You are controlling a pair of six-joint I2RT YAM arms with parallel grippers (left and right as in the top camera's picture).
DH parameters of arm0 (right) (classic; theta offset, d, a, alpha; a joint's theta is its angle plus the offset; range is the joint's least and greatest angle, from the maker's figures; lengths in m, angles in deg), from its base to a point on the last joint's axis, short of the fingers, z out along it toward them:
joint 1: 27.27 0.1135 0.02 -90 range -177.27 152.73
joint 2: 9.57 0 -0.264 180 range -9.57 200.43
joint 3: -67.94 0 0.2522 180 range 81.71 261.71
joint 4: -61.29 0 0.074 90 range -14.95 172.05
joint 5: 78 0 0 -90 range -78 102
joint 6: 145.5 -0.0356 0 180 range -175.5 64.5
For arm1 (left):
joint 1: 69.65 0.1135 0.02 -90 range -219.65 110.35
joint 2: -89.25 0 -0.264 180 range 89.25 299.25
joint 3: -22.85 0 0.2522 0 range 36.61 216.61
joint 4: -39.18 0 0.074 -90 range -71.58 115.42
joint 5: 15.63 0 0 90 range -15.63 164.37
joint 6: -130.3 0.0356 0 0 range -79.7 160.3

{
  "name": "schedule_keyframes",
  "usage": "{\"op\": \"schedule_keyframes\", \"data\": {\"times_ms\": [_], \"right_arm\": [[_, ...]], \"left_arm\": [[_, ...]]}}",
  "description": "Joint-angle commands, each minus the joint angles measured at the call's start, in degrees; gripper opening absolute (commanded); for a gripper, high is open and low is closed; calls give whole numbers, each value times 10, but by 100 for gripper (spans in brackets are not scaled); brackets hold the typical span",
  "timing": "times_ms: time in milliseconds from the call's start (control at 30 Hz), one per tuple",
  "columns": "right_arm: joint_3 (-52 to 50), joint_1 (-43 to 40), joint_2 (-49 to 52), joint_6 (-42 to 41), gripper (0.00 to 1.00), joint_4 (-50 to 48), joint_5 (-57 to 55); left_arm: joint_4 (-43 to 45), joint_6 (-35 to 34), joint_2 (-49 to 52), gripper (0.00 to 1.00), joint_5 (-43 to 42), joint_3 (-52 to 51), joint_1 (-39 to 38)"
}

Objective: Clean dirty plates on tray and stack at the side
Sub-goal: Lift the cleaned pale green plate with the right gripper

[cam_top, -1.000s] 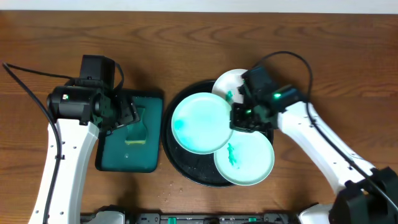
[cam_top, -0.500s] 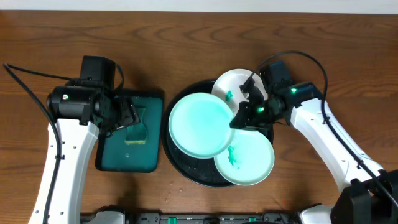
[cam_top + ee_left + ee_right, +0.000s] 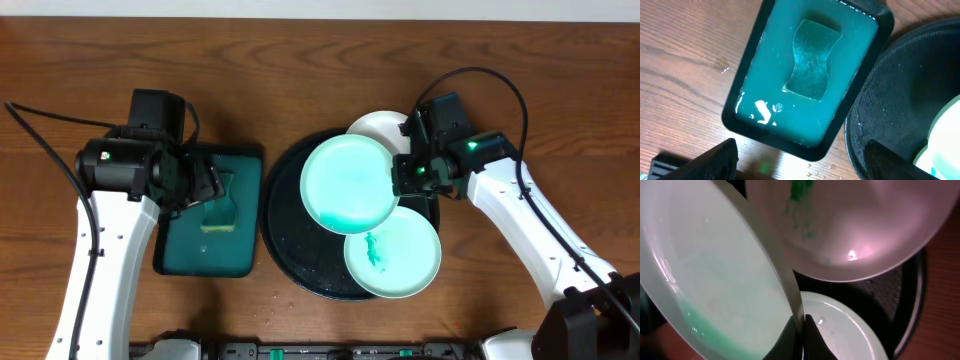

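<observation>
My right gripper (image 3: 405,180) is shut on the right rim of a pale mint-green plate (image 3: 350,185) and holds it tilted above the black tray (image 3: 290,250). In the right wrist view the fingers (image 3: 801,330) pinch that plate's edge (image 3: 715,270); a green film lies along its lower side. The white plate (image 3: 378,128) sits behind it, partly covered, with a green smear (image 3: 800,190). A second mint plate (image 3: 395,255) with a green smear lies at the tray's front right. My left gripper (image 3: 205,185) hovers open over the teal tray, holding nothing (image 3: 802,162).
The dark teal rectangular tray (image 3: 755,80) holds cloudy green water and a sponge (image 3: 812,60), just left of the black tray's rim (image 3: 860,130). Water drops lie on the wooden table (image 3: 270,305) in front. Cables trail from both arms.
The right gripper carried the held mint plate to the right and slightly back, so it now covers more of the white plate. The left arm stayed still.
</observation>
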Motion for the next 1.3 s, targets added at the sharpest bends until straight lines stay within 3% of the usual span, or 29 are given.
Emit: {"op": "schedule_keyframes", "data": {"times_ms": [0, 267, 467, 1067, 1267], "right_arm": [[1, 17, -11, 5, 1, 16, -46], [6, 71, -11, -24, 1, 85, -73], [59, 97, -3, -24, 1, 124, -62], [455, 144, 272, 20, 1, 255, -46], [562, 180, 336, 20, 1, 265, -93]], "left_arm": [[4, 4, 1, 81, 8, 9, 0], [5, -8, 1, 81, 42, 10, 36], [4, -9, -2, 81, 2, 15, 99], [-3, -9, -40, 81, -41, 21, 193], [-5, -9, -66, 81, -62, 21, 244]]}}
